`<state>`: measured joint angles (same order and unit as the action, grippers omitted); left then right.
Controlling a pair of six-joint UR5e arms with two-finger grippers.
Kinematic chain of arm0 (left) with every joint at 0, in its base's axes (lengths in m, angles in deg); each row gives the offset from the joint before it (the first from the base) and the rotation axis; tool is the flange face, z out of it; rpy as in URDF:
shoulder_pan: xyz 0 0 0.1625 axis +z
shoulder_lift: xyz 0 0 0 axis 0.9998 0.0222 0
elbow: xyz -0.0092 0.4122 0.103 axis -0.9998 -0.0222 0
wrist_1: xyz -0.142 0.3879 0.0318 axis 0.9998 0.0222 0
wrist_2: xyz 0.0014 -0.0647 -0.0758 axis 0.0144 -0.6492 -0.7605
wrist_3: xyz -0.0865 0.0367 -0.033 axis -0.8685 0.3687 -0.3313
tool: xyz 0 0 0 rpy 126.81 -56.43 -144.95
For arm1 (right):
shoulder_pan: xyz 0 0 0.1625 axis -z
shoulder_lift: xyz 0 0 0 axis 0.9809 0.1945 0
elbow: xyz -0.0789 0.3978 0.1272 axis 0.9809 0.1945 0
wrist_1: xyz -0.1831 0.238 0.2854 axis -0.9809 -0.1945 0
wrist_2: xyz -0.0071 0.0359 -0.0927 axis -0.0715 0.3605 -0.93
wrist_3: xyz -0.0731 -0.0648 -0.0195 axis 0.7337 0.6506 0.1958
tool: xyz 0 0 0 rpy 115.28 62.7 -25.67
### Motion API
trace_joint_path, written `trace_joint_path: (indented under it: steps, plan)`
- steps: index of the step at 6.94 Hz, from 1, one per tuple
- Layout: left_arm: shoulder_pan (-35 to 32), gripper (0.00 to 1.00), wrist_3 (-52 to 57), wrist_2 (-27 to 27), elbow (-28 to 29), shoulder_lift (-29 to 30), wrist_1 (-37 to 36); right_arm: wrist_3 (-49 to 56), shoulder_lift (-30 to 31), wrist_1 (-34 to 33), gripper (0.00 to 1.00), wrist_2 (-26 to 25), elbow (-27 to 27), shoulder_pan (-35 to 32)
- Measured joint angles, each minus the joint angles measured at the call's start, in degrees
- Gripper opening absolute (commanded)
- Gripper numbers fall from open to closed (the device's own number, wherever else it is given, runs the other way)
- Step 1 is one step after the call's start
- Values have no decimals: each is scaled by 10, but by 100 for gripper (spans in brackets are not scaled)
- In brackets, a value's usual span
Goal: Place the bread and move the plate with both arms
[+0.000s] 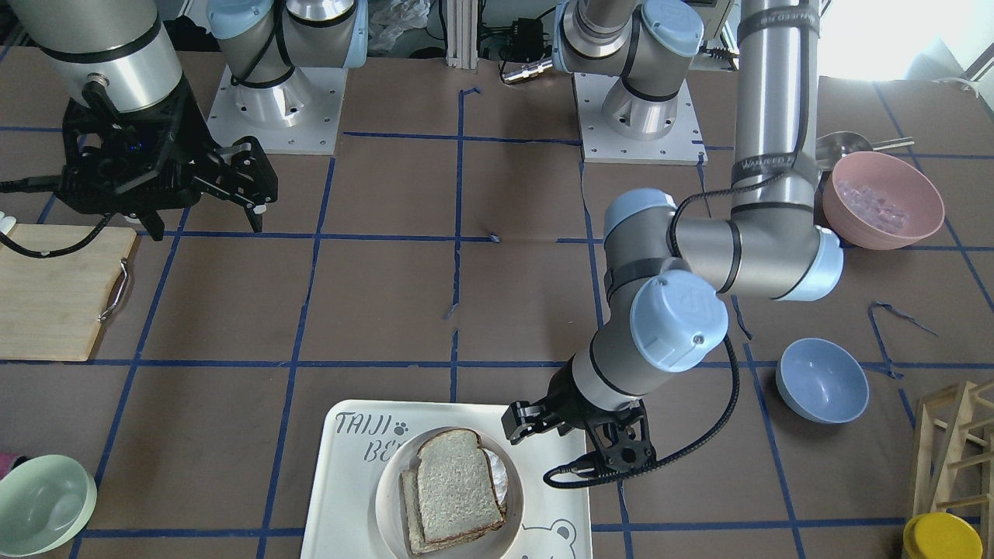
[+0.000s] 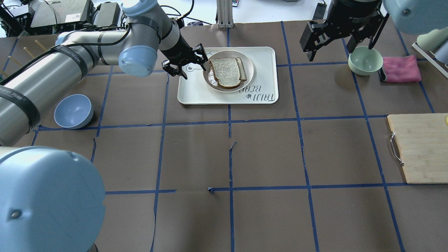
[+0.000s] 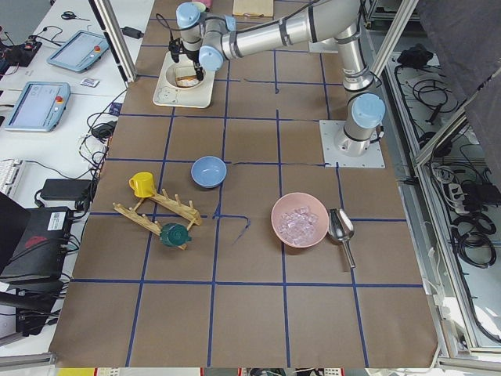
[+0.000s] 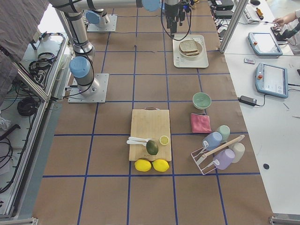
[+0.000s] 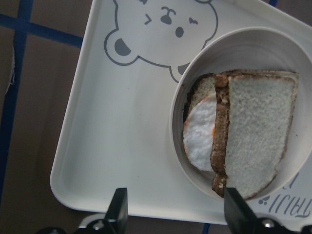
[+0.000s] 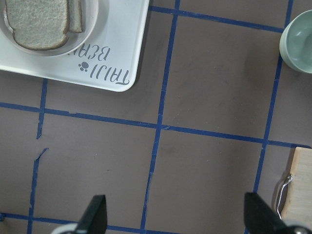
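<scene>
The bread [image 2: 225,71], a dome-topped toast slice, lies on top of a fried egg [image 5: 200,139] and a squarer slice in the round cream plate [image 2: 250,66]. The plate stands on the "TAIJI BEAR" tray [image 2: 196,91]. The bread also shows in the front view [image 1: 458,481] and the left wrist view [image 5: 258,146]. My left gripper [image 2: 195,71] is open and empty, well above the tray beside the plate's rim [image 5: 234,44]. My right gripper [image 2: 341,45] is open and empty, held high to the right of the tray, near a green bowl [image 2: 365,60].
A pink cloth [image 2: 400,69] lies right of the green bowl. A wooden cutting board [image 2: 420,147] sits at the right edge. A blue bowl [image 2: 73,111] is beside my left arm. A pink bowl of ice [image 1: 883,199] and a wooden rack [image 1: 959,450] stand on my left side.
</scene>
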<state>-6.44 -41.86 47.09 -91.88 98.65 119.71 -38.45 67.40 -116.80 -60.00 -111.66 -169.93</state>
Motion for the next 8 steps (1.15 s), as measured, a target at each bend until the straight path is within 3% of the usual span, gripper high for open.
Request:
trace_joint_path:
  steps: [2,4,6,8]
  plan:
    - [0,100,60,59,-5,-117,173,0,0,-1,100,0,0,0]
    - [0,100,80,81,-9,-204,267,0,0,-1,100,0,0,0]
    - [0,100,89,112,-26,-235,263,0,0,-2,100,0,0,0]
    - [1,100,95,130,-42,-235,181,0,0,-3,100,1,-1,0]
